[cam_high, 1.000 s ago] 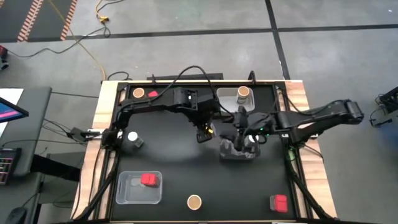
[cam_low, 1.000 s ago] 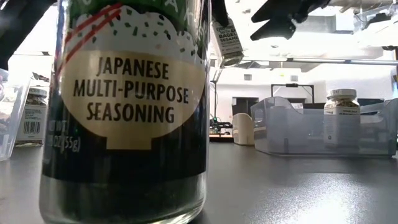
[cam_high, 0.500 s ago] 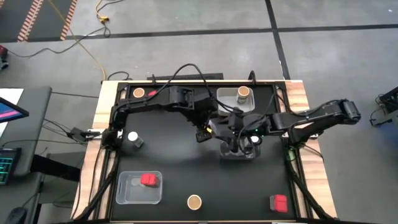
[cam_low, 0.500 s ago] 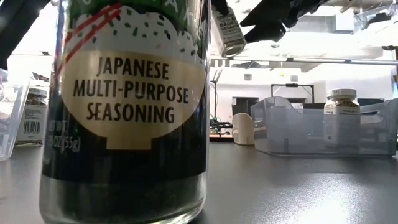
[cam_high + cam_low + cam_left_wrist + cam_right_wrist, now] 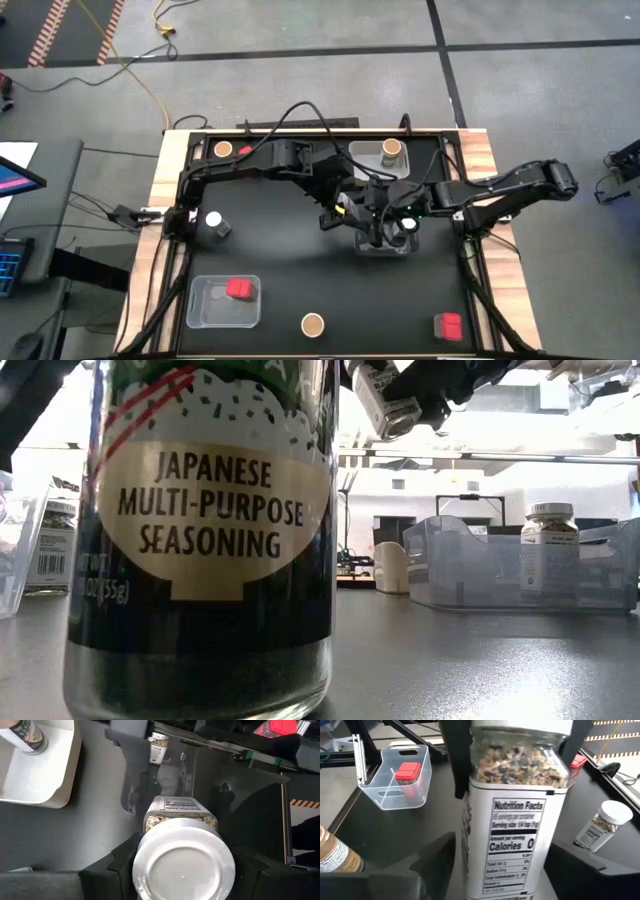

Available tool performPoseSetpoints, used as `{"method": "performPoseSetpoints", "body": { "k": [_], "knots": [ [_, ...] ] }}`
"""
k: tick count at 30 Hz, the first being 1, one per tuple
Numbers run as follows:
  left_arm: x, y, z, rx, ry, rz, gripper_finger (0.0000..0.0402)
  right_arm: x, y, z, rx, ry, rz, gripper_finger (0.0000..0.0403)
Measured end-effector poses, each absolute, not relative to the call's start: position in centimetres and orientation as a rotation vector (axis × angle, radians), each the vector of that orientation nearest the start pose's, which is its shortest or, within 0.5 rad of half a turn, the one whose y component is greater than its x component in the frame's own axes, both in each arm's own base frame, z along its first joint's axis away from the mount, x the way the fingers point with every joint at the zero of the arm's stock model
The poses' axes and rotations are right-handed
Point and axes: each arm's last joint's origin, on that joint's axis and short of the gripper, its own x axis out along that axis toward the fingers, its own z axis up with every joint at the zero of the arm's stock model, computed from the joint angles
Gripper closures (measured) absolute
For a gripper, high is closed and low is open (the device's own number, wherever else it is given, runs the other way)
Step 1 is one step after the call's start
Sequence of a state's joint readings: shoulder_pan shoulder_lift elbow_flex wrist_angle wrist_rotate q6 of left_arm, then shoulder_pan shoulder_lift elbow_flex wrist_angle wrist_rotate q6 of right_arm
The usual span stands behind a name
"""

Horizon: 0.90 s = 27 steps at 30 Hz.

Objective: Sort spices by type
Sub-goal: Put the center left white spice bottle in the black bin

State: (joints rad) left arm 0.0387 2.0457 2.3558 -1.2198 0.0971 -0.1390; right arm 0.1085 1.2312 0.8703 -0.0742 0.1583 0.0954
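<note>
The left gripper (image 5: 182, 870) is closed on a white-lidded jar (image 5: 182, 852), fingers pressed on either side just under the lid, so the jar hangs in the air above the middle of the surface (image 5: 280, 260). In the right wrist view the same jar fills the frame, label facing the camera, with the left arm's dark fingers gripping its top. The right gripper (image 5: 502, 870) stands with its jaws spread either side of the jar's lower body. Whether the pads touch the glass cannot be told; it does not yet have clear hold. The arrangement reads as a hand-over: one arm presents the jar high by its cap, leaving the body free for the other arm to take.

In the high view both grippers meet over a clear tray (image 5: 385, 243) right of centre, the likely destination for this kind of spice, and a white-lidded jar can be seen in it.

Other items lie well apart:
- Another white-lidded jar (image 5: 214, 221) stands alone at the left.
- A red-lidded container (image 5: 239, 289) sits in a clear tray (image 5: 200, 310) at front left; another red one (image 5: 447, 325) stands at front right.
- A cork-topped jar (image 5: 391, 150) stands in a white tray (image 5: 362, 152) at the back; another (image 5: 312, 324) stands loose at the front edge.

Sorting is judged partly done.
</note>
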Motion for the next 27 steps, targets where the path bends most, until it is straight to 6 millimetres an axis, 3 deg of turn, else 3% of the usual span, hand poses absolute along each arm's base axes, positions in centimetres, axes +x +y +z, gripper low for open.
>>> {"method": "performPoseSetpoints", "body": {
  "k": [6,27],
  "knots": [
    [41.44,1.26,39.37,-0.164,0.916,0.000,0.0200,26.86,2.49,28.15,0.025,0.430,-0.056,0.0180],
    [41.58,1.26,39.46,-0.125,0.897,0.040,0.0186,26.77,2.44,28.01,0.005,0.447,-0.065,0.0177]
  ]
}}
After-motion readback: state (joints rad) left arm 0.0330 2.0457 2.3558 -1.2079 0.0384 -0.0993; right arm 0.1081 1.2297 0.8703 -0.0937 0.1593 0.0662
